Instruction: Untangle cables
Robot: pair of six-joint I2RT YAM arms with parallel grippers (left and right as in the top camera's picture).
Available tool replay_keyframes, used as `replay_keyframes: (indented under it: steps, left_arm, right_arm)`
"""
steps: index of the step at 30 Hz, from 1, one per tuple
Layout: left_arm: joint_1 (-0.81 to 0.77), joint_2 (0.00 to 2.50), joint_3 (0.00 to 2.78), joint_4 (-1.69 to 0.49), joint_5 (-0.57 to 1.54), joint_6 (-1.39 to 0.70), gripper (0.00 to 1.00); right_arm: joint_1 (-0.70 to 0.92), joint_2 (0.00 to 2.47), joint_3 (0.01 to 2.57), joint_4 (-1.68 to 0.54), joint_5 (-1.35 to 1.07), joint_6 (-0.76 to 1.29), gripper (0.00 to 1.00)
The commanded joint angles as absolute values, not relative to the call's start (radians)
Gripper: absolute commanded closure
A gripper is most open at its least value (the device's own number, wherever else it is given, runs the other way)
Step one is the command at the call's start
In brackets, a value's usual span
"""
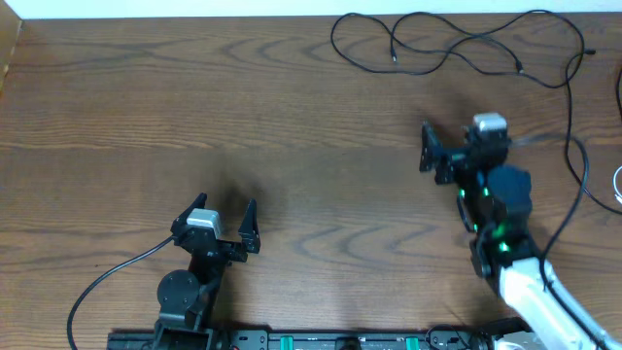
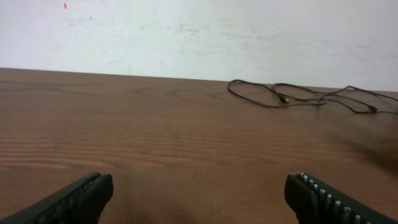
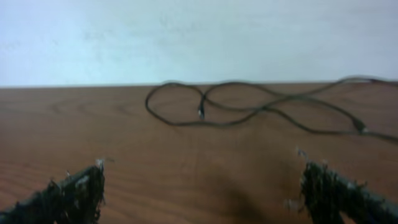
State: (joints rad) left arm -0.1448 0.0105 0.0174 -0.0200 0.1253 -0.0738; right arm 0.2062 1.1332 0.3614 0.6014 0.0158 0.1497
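Your left gripper (image 1: 226,204) sits near the front of the bench (image 1: 292,117), jaws spread wide and holding nothing. Your right gripper (image 1: 455,138) is out on the right side, also wide open and empty. The cables (image 1: 466,41) lie in loose, overlapping loops along the far right edge of the bench, beyond the right gripper and apart from it.

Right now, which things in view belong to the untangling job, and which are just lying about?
Job:
cables, looped over each other at the far edge
left gripper, open, empty
right gripper, open, empty

Not the job:
table
arm cords
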Motion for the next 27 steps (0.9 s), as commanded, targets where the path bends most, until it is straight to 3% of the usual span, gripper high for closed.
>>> replay_keyframes:
  steps: [1, 10, 27]
  left_arm:
    - [-0.139, 0.004, 0.004, -0.059, 0.146, -0.062, 0.07]
    - [-0.139, 0.004, 0.004, -0.059, 0.146, -0.062, 0.07]
    - [-0.139, 0.004, 0.004, -0.059, 0.146, -0.062, 0.07]
  right_arm:
    - [0.211, 1.047, 0.241, 0.674, 0.020, 0.164, 0.01]
    - [0.210, 0.852, 0.014, 0.756, 0.044, 0.163, 0.01]
    - [0.208, 0.503, 0.005, 0.302, 0.066, 0.139, 0.01]
